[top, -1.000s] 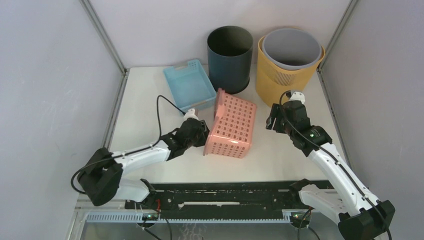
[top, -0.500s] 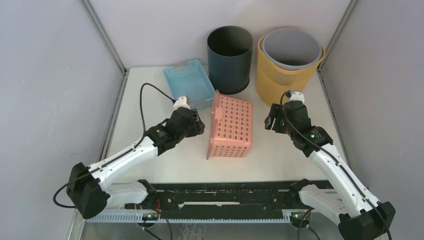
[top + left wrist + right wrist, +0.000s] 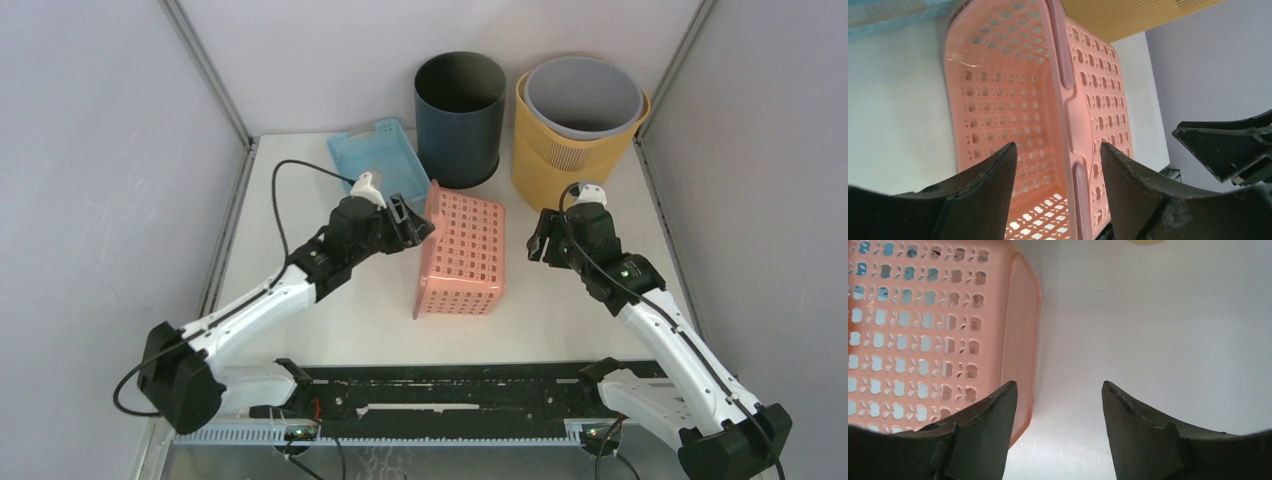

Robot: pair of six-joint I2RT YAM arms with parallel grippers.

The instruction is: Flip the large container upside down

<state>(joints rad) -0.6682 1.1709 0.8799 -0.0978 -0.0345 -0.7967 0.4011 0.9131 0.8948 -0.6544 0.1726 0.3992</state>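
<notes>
I see the pink basket (image 3: 460,255) lying on its side mid-worktop (image 3: 560,310), mouth facing nine o'clock. My left gripper (image 3: 1058,150) sits at the basket's ten o'clock corner, jaws released, one either side of the rim without pinching it. My right gripper (image 3: 1058,386) hovers just off the three o'clock edge, jaws spread, holding nothing. A blue tray (image 3: 372,165) and two bins stand toward twelve o'clock.

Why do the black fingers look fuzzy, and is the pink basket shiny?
Left wrist view: the left fingers sit close to the lens, so their edges look soft; a thin glare streak shines inside the pink basket. Right wrist view: the right fingers are dark, the table very bright.
</notes>
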